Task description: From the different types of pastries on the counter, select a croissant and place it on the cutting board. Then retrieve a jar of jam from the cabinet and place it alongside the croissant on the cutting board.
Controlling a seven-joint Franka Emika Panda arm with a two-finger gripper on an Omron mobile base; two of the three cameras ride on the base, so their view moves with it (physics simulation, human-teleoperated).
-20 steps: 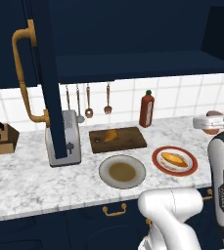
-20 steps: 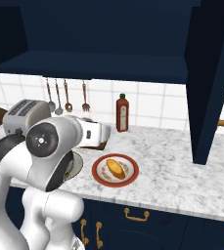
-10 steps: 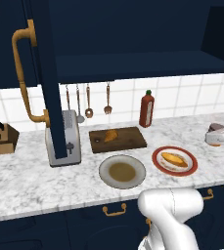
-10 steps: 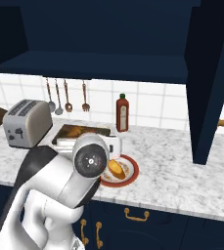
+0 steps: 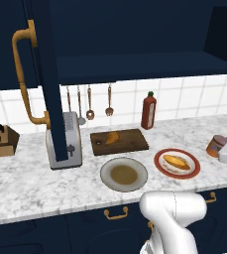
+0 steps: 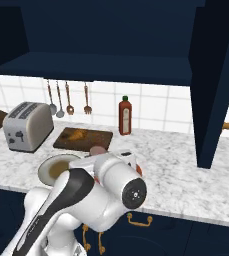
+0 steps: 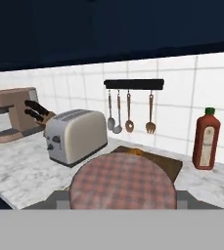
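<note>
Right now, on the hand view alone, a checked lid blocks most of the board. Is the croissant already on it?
Observer: Yes, the croissant lies on the cutting board, left of its middle; the right half is bare.
Operator: What sits in front of the board?
Observer: A round grey plate, and to its right a red-rimmed plate with the longer pastry.
Operator: Where's my jar?
Observer: The jar of jam is right of the red-rimmed plate, well apart from the board.
</note>
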